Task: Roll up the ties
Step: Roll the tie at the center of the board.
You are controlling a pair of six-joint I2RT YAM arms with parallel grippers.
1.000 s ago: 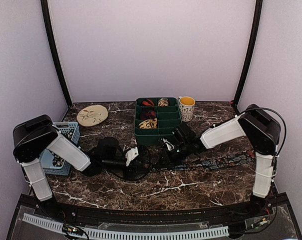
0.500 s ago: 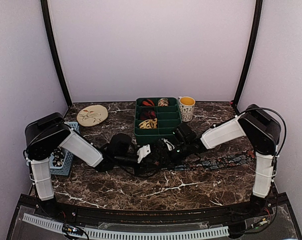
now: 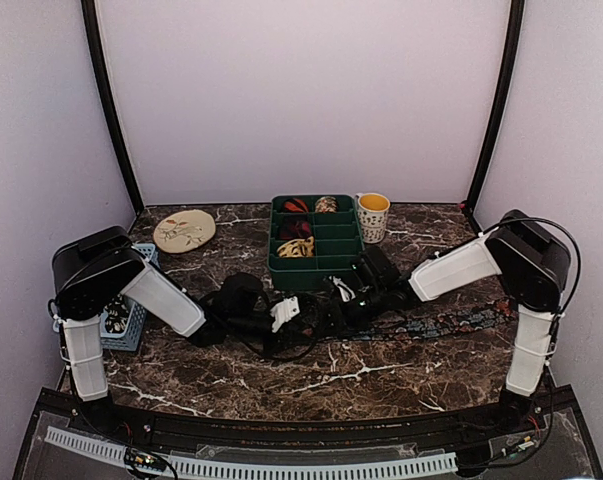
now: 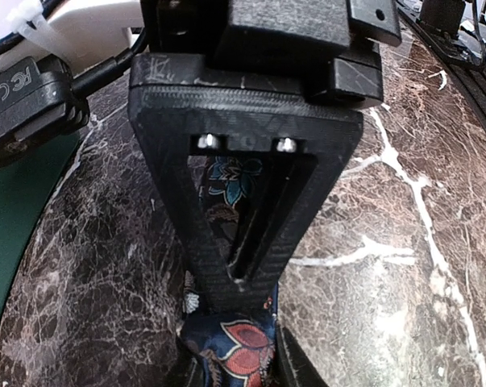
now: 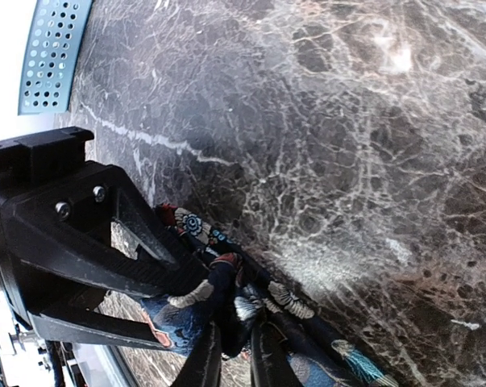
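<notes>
A dark blue tie point(image 3: 443, 322) with red and pale flower patterns lies stretched along the marble table, right of centre. Its left end is bunched up where both grippers meet. My left gripper point(image 3: 301, 312) comes in from the left and is shut on that bunched tie point(image 4: 236, 348) end, with the fabric pressed between its fingertips point(image 4: 299, 367). My right gripper point(image 3: 323, 306) faces it from the right. Its jaws point(image 5: 234, 363) stand narrow with dark tie fabric point(image 5: 281, 298) filling the gap. The rest of the tie trails away to the lower right in the right wrist view.
Behind the grippers stands a green divided tray point(image 3: 341, 262) holding rolled ties: red-black point(image 3: 295, 205), tan point(image 3: 326, 204) and yellow-cream point(image 3: 296, 247). A patterned cup point(image 3: 372, 218) stands to its right. A round plate point(image 3: 184, 230) and a blue basket point(image 3: 126, 318) are at the left.
My left arm has moved slightly right, bringing its gripper closer to the right gripper at the tie's bunched end. The right arm has barely shifted.
</notes>
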